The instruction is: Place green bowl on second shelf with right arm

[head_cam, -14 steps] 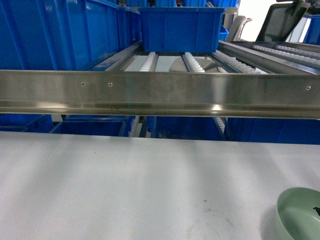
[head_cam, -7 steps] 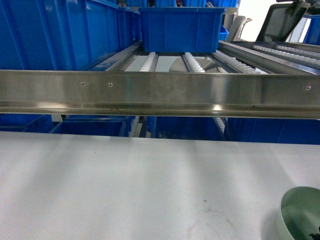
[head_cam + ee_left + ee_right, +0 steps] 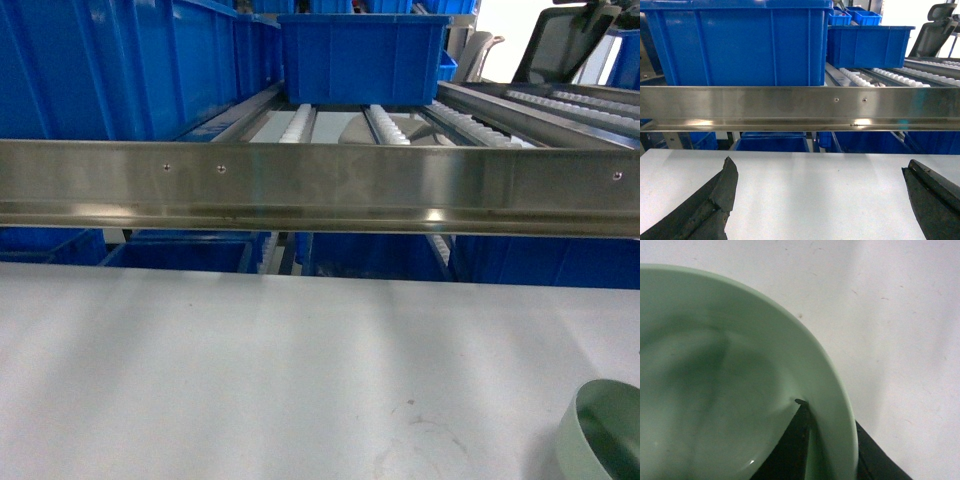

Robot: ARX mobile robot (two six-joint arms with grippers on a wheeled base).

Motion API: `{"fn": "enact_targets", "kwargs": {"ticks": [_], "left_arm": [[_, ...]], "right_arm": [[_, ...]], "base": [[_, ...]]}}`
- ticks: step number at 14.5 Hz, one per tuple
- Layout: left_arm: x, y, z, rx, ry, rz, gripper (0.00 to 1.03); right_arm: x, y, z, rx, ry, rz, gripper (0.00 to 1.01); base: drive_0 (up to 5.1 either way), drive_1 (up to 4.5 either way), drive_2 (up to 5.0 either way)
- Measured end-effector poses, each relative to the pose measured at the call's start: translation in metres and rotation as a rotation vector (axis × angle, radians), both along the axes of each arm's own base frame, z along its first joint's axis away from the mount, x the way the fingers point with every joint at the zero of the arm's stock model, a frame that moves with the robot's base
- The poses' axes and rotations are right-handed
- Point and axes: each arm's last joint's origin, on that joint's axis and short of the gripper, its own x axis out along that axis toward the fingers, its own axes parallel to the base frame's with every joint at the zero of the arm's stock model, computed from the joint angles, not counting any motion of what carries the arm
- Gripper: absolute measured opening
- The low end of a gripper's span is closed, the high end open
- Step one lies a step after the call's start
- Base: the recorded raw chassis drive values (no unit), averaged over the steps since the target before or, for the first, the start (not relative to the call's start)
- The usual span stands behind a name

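Where head view crops: pincer [image 3: 832, 450] astride green bowl [image 3: 715, 380] rim.

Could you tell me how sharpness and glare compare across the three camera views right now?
Head view: fairly sharp, bright glare spots on the steel rail, green bowl cropped at the corner. Left wrist view: rail reflections, left claw fingers dark and edge-cropped. Right wrist view: the bowl fills much of the frame's left side, soft and shadowed inside; right claw straddles its rim.
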Motion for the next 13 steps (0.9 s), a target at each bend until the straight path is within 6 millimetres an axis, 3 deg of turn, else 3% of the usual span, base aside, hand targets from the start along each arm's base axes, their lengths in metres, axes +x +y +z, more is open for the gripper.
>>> {"fn": "enact_targets", "kwargs": {"ticks": [2, 5, 6, 7, 13], "left_arm": [[0.000, 0.000, 0.000, 0.000, 0.000, 0.000, 0.98], [0.000, 0.000, 0.000, 0.000, 0.000, 0.000, 0.98], [0.000, 0.000, 0.000, 0.000, 0.000, 0.000, 0.98], [0.000, 0.000, 0.000, 0.000, 0.000, 0.000, 0.98], [0.000, 0.000, 0.000, 0.000, 0.000, 0.000, 0.98]], "right_arm": [[-0.001, 0.002, 0.001, 0.016, -0.015, 0.006, 0.04], [-0.006, 0.003, 0.006, 0.041, -0.052, -0.007, 0.02], [-0.011, 0.003, 0.017, 0.044, -0.114, -0.004, 0.02], [-0.016, 0.003, 0.044, 0.035, -0.242, -0.003, 0.02], [-0.041, 0.007, 0.111, 0.077, -0.503, -0.005, 0.02]], "base": [[0.0, 0.00, 0.0], [0.0, 0.00, 0.0], [0.0, 0.00, 0.0], [0.0, 0.00, 0.0], [0.0, 0.00, 0.0]]}}
